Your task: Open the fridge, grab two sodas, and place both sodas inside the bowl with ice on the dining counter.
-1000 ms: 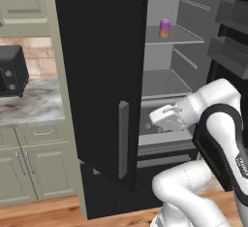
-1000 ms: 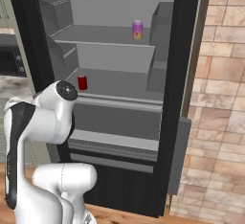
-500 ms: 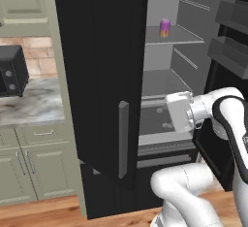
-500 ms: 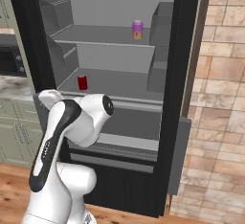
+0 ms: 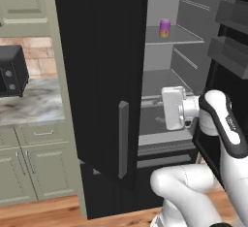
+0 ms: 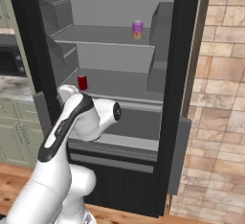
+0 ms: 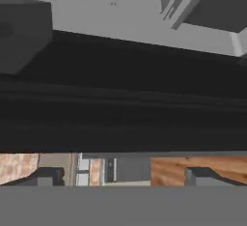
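Observation:
The fridge (image 5: 97, 75) stands with its left door and its right door swung open, grey shelves showing. One soda, purple fading to orange (image 5: 164, 28), sits on the upper shelf (image 6: 138, 29). The other, a red soda (image 6: 82, 82), stands on the shelf below, at its left. My white hand (image 5: 173, 107) hovers in the opening at drawer height, below both cans and touching neither. In the hand view my gripper (image 7: 123, 177) is open with nothing between its fingertips (image 7: 46, 176). The bowl with ice and the dining counter are out of view.
The open right door carries bins (image 5: 232, 37) close beside my arm. A black microwave (image 5: 12, 71) sits on a marble counter (image 5: 34, 105) over sage cabinets at the left. A brick wall (image 6: 220, 98) flanks the fridge on the right.
My arm has swung its hand rightward and a little further into the fridge opening, with the elbow following. The gripper stayed open. Neither can has moved.

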